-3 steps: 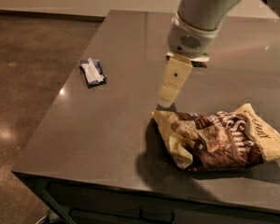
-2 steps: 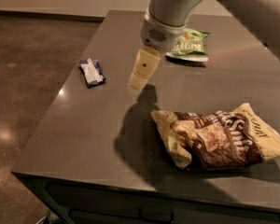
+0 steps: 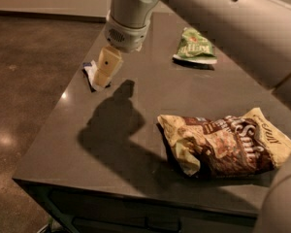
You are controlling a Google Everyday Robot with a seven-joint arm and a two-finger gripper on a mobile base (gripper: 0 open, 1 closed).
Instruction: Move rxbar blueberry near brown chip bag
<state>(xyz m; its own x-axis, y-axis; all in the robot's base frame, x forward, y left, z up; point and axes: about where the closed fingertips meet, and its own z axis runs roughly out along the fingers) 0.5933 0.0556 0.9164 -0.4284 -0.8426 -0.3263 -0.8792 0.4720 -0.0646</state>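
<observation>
The rxbar blueberry [image 3: 89, 73] is a small dark blue and white wrapper near the table's left edge, mostly hidden behind my gripper. My gripper [image 3: 105, 72] hangs from the grey arm right over it, its cream-coloured fingers [image 3: 108, 64] pointing down. The brown chip bag [image 3: 225, 142] lies wrinkled on the table at the right front, dark brown with cream-yellow ends, well apart from the bar.
A smaller green chip bag [image 3: 195, 46] lies at the back of the dark table [image 3: 121, 149]. The table's left edge runs just beside the bar, with floor below. My arm crosses the upper right of the view.
My gripper has moved left, from beside the brown chip bag across the table to just over the rxbar. The green bag has come into view from behind the arm.
</observation>
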